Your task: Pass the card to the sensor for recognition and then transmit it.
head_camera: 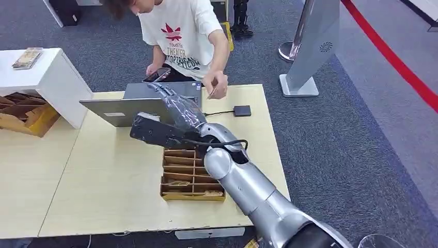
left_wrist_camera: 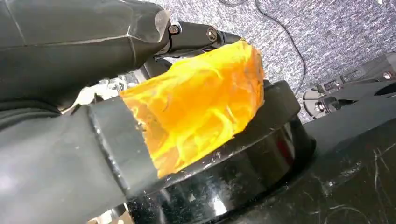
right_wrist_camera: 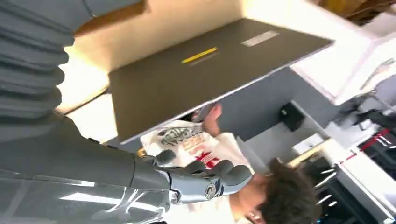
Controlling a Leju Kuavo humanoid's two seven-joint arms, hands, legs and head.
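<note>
My right hand [head_camera: 174, 106], wrapped in clear film, reaches out over the open grey laptop [head_camera: 124, 109] toward a person [head_camera: 181, 36] seated across the table. In the right wrist view its fingers [right_wrist_camera: 208, 176] are loosely curled apart with nothing in them. The person pinches a thin tan card [head_camera: 212, 93] just beyond the laptop, apart from my hand. The small black sensor [head_camera: 241, 110] lies on the table [head_camera: 103, 186] with its cable, to the right of the laptop. My left hand [left_wrist_camera: 187, 35] hangs low; its dark fingers are sharp in view.
A wooden divided tray [head_camera: 188, 175] with cards sits under my right forearm. The person holds a phone [head_camera: 156, 75] in the other hand. A white cabinet [head_camera: 41, 77] and cardboard boxes [head_camera: 23, 116] stand at the left; a grey sign stand [head_camera: 310, 51] at the right.
</note>
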